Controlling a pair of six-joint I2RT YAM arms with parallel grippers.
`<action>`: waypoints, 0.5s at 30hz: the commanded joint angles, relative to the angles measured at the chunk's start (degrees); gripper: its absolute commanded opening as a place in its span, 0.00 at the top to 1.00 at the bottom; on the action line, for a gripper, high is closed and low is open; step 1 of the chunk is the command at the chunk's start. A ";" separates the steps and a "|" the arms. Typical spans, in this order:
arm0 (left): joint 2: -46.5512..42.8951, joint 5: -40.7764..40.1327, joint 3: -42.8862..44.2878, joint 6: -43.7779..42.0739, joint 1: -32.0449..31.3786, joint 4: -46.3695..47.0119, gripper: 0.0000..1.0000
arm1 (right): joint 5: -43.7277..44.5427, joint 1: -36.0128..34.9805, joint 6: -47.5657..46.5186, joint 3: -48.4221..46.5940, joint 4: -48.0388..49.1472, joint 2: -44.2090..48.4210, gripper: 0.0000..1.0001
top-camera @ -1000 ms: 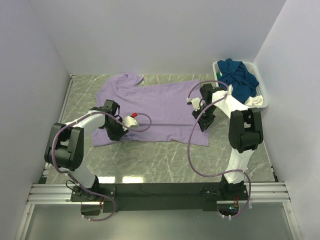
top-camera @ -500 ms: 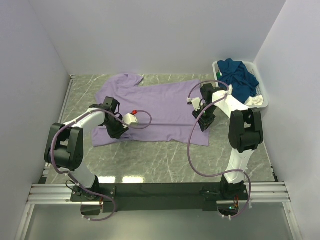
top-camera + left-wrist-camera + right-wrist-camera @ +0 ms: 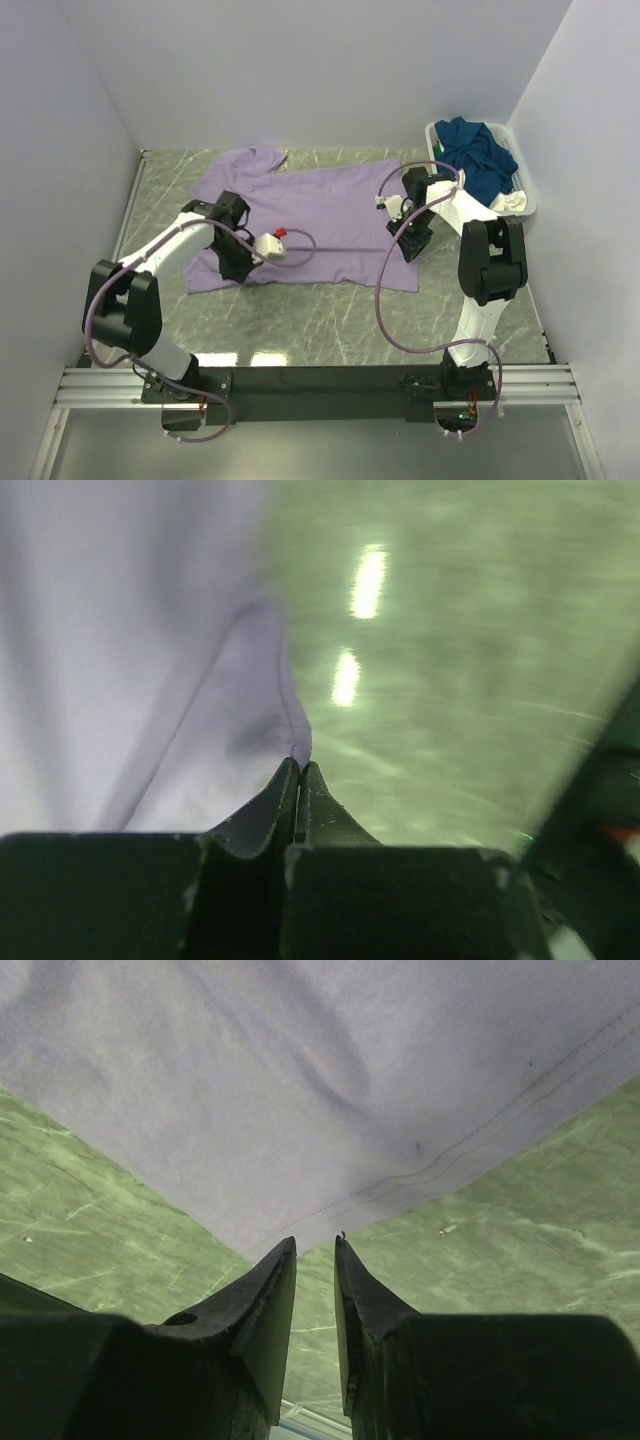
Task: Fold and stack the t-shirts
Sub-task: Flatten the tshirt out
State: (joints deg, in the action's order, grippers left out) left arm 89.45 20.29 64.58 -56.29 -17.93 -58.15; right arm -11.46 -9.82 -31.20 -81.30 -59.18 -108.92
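A pale lilac t-shirt (image 3: pixel 320 215) lies spread flat on the green marble table, collar end to the left. My left gripper (image 3: pixel 238 270) is at the shirt's near left corner. In the left wrist view the gripper (image 3: pixel 299 765) is shut, with the shirt's hem corner (image 3: pixel 285 730) pinched at the tips. My right gripper (image 3: pixel 410 248) is over the shirt's right part near its hem. In the right wrist view it (image 3: pixel 315 1245) stands narrowly open and empty, with the shirt's corner (image 3: pixel 330 1090) just beyond the tips. A dark teal-blue t-shirt (image 3: pixel 478 150) and a white one (image 3: pixel 510 203) lie in the basket.
A white slatted basket (image 3: pixel 527 190) stands at the far right against the wall. White walls close in the table on the left, back and right. The black rail with the arm bases runs along the near edge (image 3: pixel 320 380).
My left arm has swung a little to the right and its gripper has shifted with the shirt's near left corner. The right arm has barely moved.
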 commanded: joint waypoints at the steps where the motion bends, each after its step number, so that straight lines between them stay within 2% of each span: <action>1: -2.96 4.74 -0.41 -1.02 -7.17 -13.46 0.99 | 0.74 0.86 -1.05 -0.79 -0.32 2.31 0.71; 4: -2.79 6.85 -3.13 1.35 -13.06 -13.22 0.99 | 1.00 1.04 -1.49 -1.32 -0.67 2.14 0.71; 5: -2.44 7.39 -3.84 2.06 -14.05 -12.61 0.91 | 1.09 0.95 -1.67 -1.58 -0.94 2.14 0.71; 6: -2.18 8.09 -4.02 3.89 -14.67 -11.82 0.74 | 1.09 1.03 -1.84 -1.58 -1.11 2.22 0.70; 7: -2.17 8.88 -4.02 4.69 -14.93 -10.94 0.43 | 1.09 1.04 -1.93 -1.67 -1.46 2.22 0.68; 9: -3.40 8.89 -2.97 6.71 -14.85 -8.57 0.27 | 0.92 1.03 -2.28 -1.24 -1.82 2.49 0.66; 10: -3.75 8.89 -2.97 7.16 -14.41 -8.56 0.27 | 0.74 1.04 -2.29 -1.23 -1.82 2.66 0.65; 14: -4.72 8.01 0.01 4.63 -7.40 -10.65 0.36 | -0.05 0.95 -2.11 -0.71 -1.82 2.40 0.66; 15: -4.55 7.75 0.28 4.18 -5.55 -10.84 0.42 | -0.22 0.77 -2.11 -0.62 -1.91 2.40 0.66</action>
State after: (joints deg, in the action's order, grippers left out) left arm 86.85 26.98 61.45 -51.18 -27.86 -67.42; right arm -11.05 -9.17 -32.69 -81.32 -59.72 -108.92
